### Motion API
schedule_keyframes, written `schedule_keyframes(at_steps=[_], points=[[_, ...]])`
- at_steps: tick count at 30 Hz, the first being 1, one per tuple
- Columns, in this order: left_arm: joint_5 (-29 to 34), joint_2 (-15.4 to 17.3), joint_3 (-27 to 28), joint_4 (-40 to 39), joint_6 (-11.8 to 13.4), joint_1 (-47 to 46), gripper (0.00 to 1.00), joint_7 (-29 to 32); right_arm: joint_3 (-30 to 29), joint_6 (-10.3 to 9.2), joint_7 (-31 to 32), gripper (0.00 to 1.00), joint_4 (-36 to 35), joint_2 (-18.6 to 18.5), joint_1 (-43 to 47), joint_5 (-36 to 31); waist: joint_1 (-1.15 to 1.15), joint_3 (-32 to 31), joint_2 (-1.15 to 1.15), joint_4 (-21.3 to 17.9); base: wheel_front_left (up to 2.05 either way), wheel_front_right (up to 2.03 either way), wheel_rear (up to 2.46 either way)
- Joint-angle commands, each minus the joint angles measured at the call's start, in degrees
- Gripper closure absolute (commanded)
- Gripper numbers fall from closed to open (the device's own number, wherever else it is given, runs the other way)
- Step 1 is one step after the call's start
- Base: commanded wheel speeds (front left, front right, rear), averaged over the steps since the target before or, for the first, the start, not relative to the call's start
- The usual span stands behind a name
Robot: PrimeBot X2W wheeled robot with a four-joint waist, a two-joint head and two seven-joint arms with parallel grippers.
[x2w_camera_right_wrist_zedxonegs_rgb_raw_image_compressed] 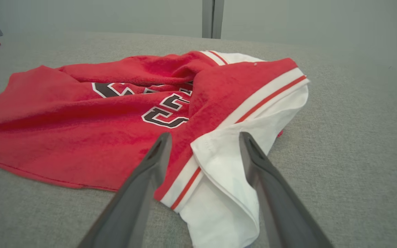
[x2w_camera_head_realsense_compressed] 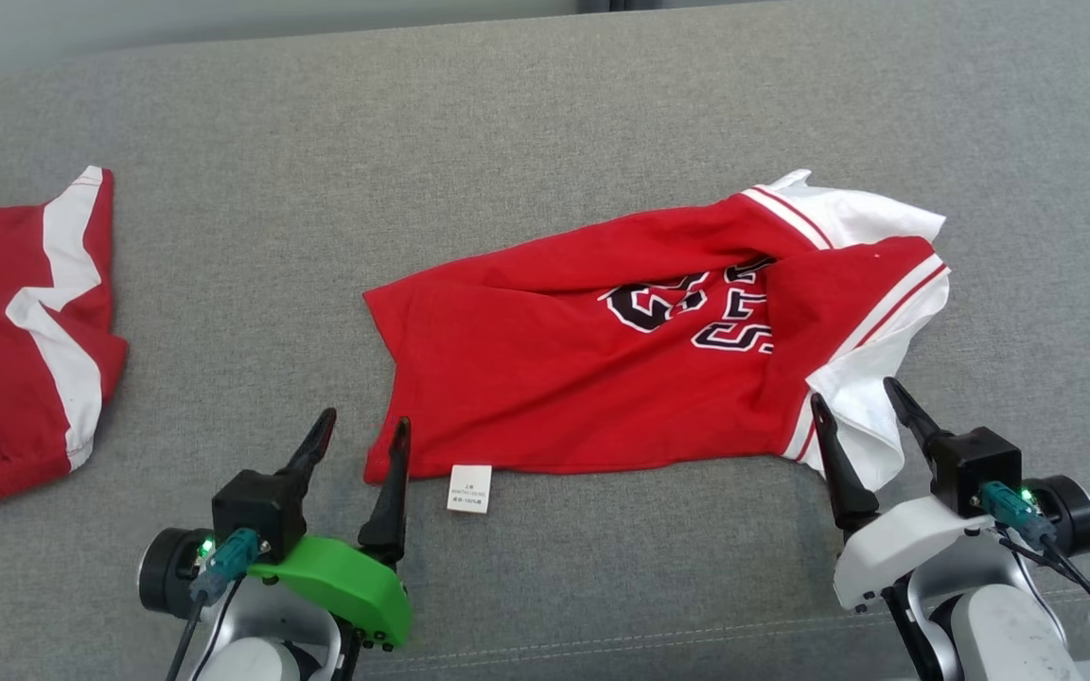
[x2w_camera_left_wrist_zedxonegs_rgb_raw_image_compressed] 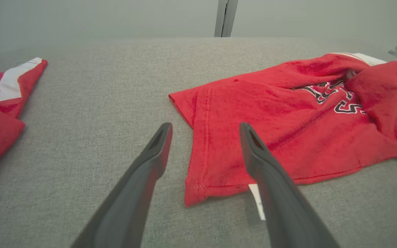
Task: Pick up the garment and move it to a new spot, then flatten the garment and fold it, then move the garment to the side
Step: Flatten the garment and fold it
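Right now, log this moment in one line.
garment: crumpled | left gripper: open at hem corner | right gripper: open at white sleeve | nothing held

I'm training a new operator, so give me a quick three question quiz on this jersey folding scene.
1. True or false: the right gripper is shut on the red jersey.
2. What lies between the right gripper's fingers? A) white sleeve B) black lettering C) bare cushion
3. Fill in: the white label sticks out from the jersey beside the ___ gripper.
Key: 1 false; 2 A; 3 left gripper.
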Motion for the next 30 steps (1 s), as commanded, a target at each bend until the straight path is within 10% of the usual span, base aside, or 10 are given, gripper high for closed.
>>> schedule_keyframes(at_steps=[1, 27, 30], points=[[-0.76, -0.13, -0.26, 0.10, -0.30, 0.46, 0.00, 1.33, 0.00, -0.08, 0.51, 0.00, -0.12, -0.12, -0.41, -0.86, 0.00, 0.93, 0.00, 0.45, 0.00, 0.00, 0.00], [-9.12, -1.70, -1.37, 9.79, -4.38, -2.83, 0.00, 10.29, -4.36, -0.08, 1.17, 0.00, 7.60, -0.35, -6.63, -7.93, 0.00, 6.32, 0.00, 0.91, 0.00, 0.00, 0.00], [-9.46, -1.75, -1.50, 10.41, -4.64, -3.01, 0.33, 10.07, -5.32, -0.08, 0.53, 0.00, 7.74, -0.32, -6.62, -7.61, 0.00, 6.32, 0.00, 0.66, 0.00, 0.00, 0.00]])
